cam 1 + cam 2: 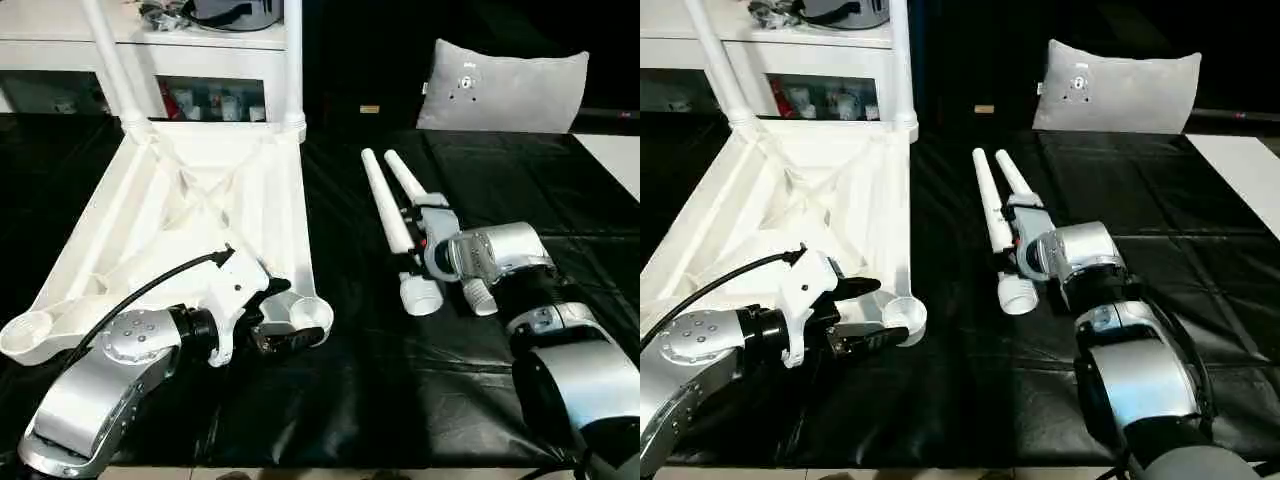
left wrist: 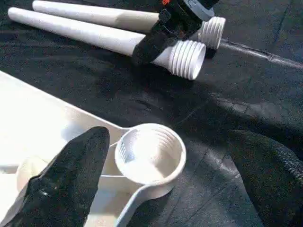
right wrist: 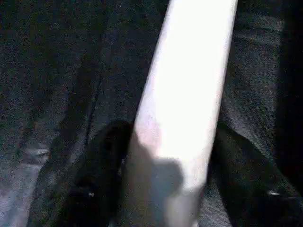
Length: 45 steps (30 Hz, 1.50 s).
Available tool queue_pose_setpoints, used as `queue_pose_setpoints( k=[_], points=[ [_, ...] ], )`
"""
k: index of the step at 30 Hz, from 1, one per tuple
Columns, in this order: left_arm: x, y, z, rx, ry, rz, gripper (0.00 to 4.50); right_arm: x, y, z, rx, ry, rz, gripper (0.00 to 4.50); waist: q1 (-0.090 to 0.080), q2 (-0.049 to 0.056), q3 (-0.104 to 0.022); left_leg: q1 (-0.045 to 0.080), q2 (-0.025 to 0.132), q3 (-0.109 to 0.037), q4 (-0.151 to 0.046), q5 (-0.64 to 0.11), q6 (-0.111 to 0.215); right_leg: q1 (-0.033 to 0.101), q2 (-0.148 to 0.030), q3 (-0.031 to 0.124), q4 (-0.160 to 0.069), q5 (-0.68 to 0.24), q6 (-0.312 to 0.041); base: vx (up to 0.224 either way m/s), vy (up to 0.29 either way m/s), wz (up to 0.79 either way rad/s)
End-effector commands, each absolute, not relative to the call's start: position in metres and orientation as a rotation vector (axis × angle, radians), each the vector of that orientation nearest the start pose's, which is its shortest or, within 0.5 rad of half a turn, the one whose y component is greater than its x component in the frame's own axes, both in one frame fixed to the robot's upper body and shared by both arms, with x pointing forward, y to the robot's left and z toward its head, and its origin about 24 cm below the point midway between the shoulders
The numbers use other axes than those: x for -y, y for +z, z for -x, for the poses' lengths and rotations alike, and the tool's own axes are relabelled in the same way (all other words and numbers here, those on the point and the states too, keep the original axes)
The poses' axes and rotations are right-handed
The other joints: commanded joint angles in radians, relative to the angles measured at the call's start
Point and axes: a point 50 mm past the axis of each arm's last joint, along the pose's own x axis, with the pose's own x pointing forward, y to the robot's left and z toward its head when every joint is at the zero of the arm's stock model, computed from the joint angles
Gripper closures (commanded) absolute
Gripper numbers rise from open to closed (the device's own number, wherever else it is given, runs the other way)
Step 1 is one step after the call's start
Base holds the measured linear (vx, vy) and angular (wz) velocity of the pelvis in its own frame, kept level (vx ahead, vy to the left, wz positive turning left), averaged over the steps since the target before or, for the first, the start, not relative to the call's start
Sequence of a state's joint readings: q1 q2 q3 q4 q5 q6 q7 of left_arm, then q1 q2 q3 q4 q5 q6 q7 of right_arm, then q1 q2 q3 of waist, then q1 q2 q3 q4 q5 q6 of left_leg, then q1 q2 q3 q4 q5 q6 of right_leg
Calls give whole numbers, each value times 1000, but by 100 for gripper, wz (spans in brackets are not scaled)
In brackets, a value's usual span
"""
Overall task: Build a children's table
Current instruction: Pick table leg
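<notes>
The children's table tabletop lies upside down on black cloth at the left, X ribs up. Two legs stand in its far corner sockets. Two more legs lie side by side at the centre, threaded ends toward me. My right gripper reaches down over them, closing on the leg nearer the tabletop, which rests on the cloth. My left gripper is open at the tabletop's near right corner, with that empty round socket between its fingers.
A white cabinet with clutter stands behind the tabletop. A grey cushion leans at the back right, and a white surface shows at the far right edge. Black cloth covers the work table in front.
</notes>
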<state>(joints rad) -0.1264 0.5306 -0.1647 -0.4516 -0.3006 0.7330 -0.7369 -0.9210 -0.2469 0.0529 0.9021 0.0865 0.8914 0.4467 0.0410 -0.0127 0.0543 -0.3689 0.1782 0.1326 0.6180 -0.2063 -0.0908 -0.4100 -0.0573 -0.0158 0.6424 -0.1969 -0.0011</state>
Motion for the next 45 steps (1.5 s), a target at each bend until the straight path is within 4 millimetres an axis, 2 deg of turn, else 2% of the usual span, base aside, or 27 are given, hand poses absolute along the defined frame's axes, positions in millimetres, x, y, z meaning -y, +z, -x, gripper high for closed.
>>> queue_pose_setpoints(
  k=[1, 6, 9, 16, 17, 18, 19, 20, 21, 22, 23, 24, 26, 27, 29, 32, 33, 35, 37, 41, 43, 45],
  points=[
    [-139, 103, -232, -348, -992, -224, 0, 153, 61, -365, -933, 384, 22, 202, 3, 0, -57, 1, 22, 15, -76, -183, -31, 49, -52, 27, -76, -213, -214, 0, 0, 0],
    [-139, 103, -232, -354, -988, -228, 0, 153, 58, -364, -950, 399, 12, 240, 4, 0, -58, 0, 23, 15, -77, -177, -31, 50, -52, 26, -74, -202, -214, 0, 0, 0],
    [-141, 102, -232, -359, -982, -236, 0, 153, 58, -364, -953, 402, 9, 248, 4, 3, -56, 1, 24, 15, -78, -192, -33, 47, -52, 26, -77, -221, -213, 0, 0, 0],
    [-144, 100, -233, -368, -954, -242, 0, 158, 61, -365, -919, 375, -35, 259, 4, 1, -57, 1, 25, 17, -79, -198, -36, 46, -52, 27, -78, -233, -208, 0, 0, 0],
    [-145, 100, -235, -364, -936, -238, 0, 159, 63, -365, -901, 375, -56, 259, 5, -1, -58, 2, 25, 18, -78, -191, -35, 46, -52, 28, -78, -228, -206, 0, 0, 0],
    [-145, 101, -237, -360, -922, -233, 0, 160, 64, -366, -885, 377, -65, 259, 4, -9, -57, 0, 25, 20, -78, -187, -32, 47, -51, 28, -79, -226, -204, 0, 0, 0],
    [-146, 102, -241, -338, -887, -223, 0, 161, 69, -366, -822, 384, -87, 259, 10, -5, -58, 1, 26, 21, -77, -159, -32, 49, -52, 29, -77, -203, -195, 0, 0, 0],
    [-146, 104, -248, -309, -842, -204, 0, 162, 74, -366, -758, 392, -115, 259, 11, -8, -57, 1, 26, 23, -77, -150, -31, 50, -50, 29, -79, -189, -191, 0, 0, 0],
    [-146, 106, -254, -283, -800, -184, 0, 163, 79, -366, -680, 389, -131, 259, 20, -8, -59, 3, 26, 25, -76, -133, -30, 50, -49, 31, -80, -165, -181, 0, 0, 0],
    [-146, 107, -257, -272, -780, -173, 0, 164, 82, -366, -640, 386, -135, 259, 22, -8, -63, 5, 26, 25, -74, -122, -29, 51, -50, 30, -76, -148, -184, 0, 0, 0],
    [-146, 109, -262, -247, -747, -153, 0, 163, 87, -365, -556, 408, -179, 259, 21, -14, -67, 3, 25, 24, -75, -95, -23, 55, -49, 28, -71, -107, -192, 0, 0, 0],
    [-146, 110, -265, -230, -724, -139, 0, 163, 92, -363, -498, 424, -210, 259, 24, -14, -65, 2, 24, 26, -76, -94, -18, 54, -48, 29, -73, -99, -188, 0, 0, 0],
    [-143, 116, -275, -177, -677, -79, 0, 161, 98, -354, -430, 479, -285, 259, 23, -9, -67, 2, 26, 25, -74, -94, -9, 55, -49, 29, -70, -78, -196, 0, 0, 0],
    [-140, 119, -279, -151, -660, -37, 0, 160, 100, -349, -408, 509, -336, 259, 24, -10, -64, 2, 25, 27, -75, -89, -3, 56, -46, 31, -74, -70, -191, 0, 0, 0],
    [-133, 128, -288, -96, -637, 63, 0, 155, 110, -337, -305, 604, -520, 259, 25, -6, -64, 4, 26, 25, -77, -109, 2, 56, -48, 30, -76, -75, -198, 0, 0, 0],
    [-120, 141, -295, -39, -677, 202, 0, 148, 117, -320, -190, 759, -597, 259, 28, -10, -61, 4, 28, 26, -78, -138, 5, 56, -52, 30, -85, -129, -195, 0, 0, 0],
    [-115, 147, -297, -20, -697, 269, 0, 146, 120, -313, -142, 823, -632, 259, 28, -12, -62, 2, 30, 23, -79, -140, 6, 57, -54, 29, -84, -138, -199, 0, 0, 0],
    [-106, 157, -300, 4, -736, 390, 0, 144, 124, -304, -88, 899, -690, 259, 29, -15, -61, -1, 28, 26, -76, -134, 10, 58, -55, 30, -85, -139, -205, 0, 0, 0],
    [-94, 169, -300, 27, -820, 545, 0, 140, 125, -293, -74, 980, -706, 259, 30, -17, -59, -3, 27, 25, -77, -133, 11, 57, -54, 28, -89, -171, -204, 0, 0, 0],
    [-85, 179, -300, 44, -870, 655, 0, 135, 129, -281, -67, 1047, -706, 259, 30, -20, -56, -4, 26, 23, -79, -136, 11, 57, -54, 28, -97, -233, -175, 0, 0, 0],
    [-80, 182, -297, 49, -910, 675, 0, 134, 131, -278, -62, 1067, -701, 259, 30, -20, -57, -5, 27, 21, -81, -125, 13, 56, -54, 27, -99, -248, -155, 0, 0, 0],
    [-75, 184, -294, 44, -951, 682, 0, 133, 131, -274, -58, 1083, -689, 259, 30, -19, -58, -3, 28, 22, -80, -110, 13, 54, -53, 28, -99, -233, -151, 0, 0, 0]
  ],
)
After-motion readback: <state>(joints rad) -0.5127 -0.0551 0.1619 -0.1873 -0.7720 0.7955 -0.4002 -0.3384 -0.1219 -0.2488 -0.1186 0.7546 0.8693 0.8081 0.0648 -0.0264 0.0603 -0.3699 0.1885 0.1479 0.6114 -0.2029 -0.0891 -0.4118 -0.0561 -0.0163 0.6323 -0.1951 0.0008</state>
